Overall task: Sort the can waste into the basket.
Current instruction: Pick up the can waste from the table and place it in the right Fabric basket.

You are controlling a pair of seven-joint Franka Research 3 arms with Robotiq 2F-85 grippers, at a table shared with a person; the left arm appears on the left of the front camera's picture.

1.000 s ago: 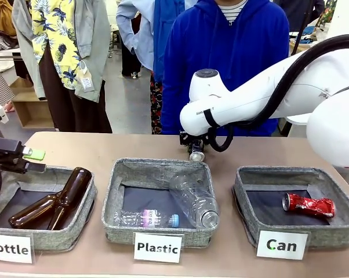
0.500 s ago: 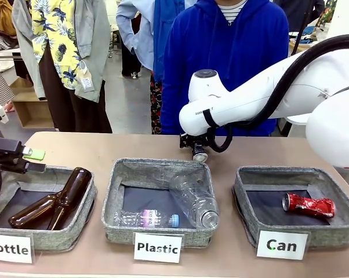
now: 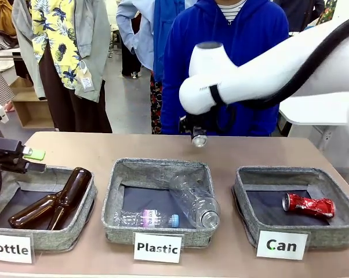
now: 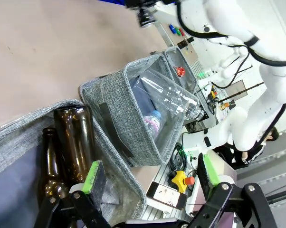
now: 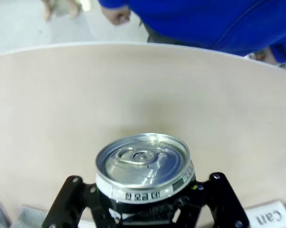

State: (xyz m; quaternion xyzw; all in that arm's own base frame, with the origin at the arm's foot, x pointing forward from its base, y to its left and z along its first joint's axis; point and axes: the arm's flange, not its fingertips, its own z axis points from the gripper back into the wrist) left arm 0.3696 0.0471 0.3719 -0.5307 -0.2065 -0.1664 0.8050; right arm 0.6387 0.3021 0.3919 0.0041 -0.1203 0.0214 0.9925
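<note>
A dark crushed can (image 3: 199, 139) with a silver end hangs in the air above the table, behind the middle basket, and my right gripper (image 3: 195, 131) is shut on it. In the right wrist view the can's silver top (image 5: 143, 163) faces the camera and hides the fingertips of the right gripper (image 5: 145, 209). A shiny red crushed can (image 3: 308, 205) lies in the grey basket (image 3: 332, 234) labelled "Can" at the right. My left gripper (image 3: 25, 160) stands open over the left basket, its green pads (image 4: 92, 176) wide apart with nothing between them.
The "Bottle" basket (image 3: 76, 223) holds brown glass bottles (image 3: 53, 200). The "Plastic" basket (image 3: 112, 197) holds clear plastic bottles (image 3: 195, 201). A person in a blue hoodie (image 3: 232, 40) stands at the table's far edge. Bare tabletop lies behind the baskets.
My right arm has risen with the dark can, lifting it from just above the table behind the middle basket to higher up. The left arm has not moved.
</note>
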